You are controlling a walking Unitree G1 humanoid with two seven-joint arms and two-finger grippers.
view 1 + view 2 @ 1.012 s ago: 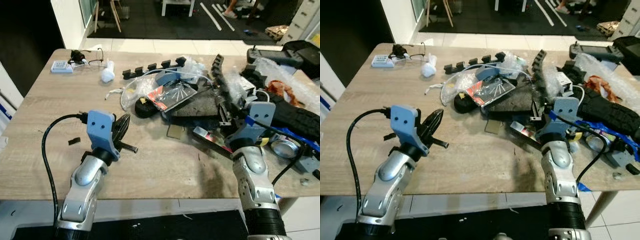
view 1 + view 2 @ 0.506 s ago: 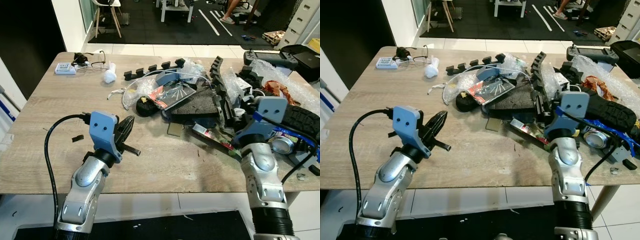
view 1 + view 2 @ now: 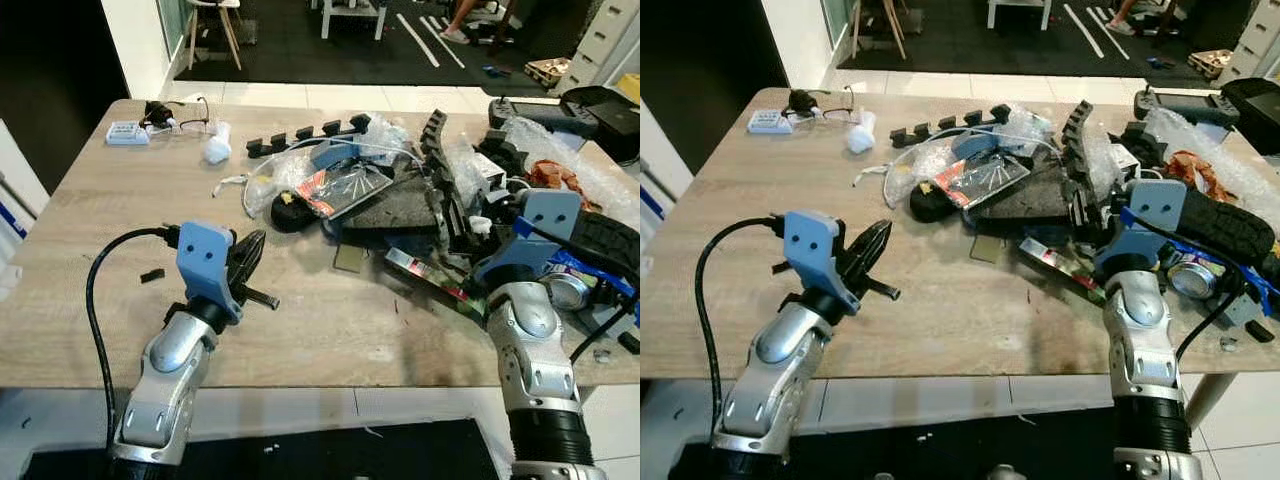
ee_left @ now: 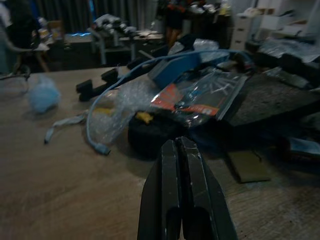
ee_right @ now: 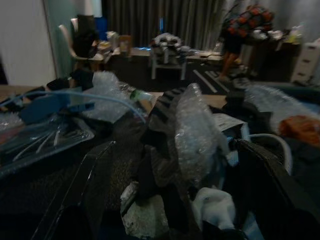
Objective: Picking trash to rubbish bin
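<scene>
Trash pile [image 3: 400, 195] sits fwd and to the right on the table [image 3: 110, 220]. Right gripper [image 5: 170, 200] is spread wide, empty, basically touching it. Left gripper [image 3: 247, 258] is pinched closed, empty, well short, so right arm's nearer imo.

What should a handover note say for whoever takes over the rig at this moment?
Left gripper: shut, empty, hovering above the bare table short of the pile.
Right gripper: open, fingers spread at the edge of the trash pile, near the bubble wrap; holding nothing.
Trash: all on the table, including a white crumpled wad and a can.
Done: nothing picked. Left: grasp items, find the bin.
</scene>
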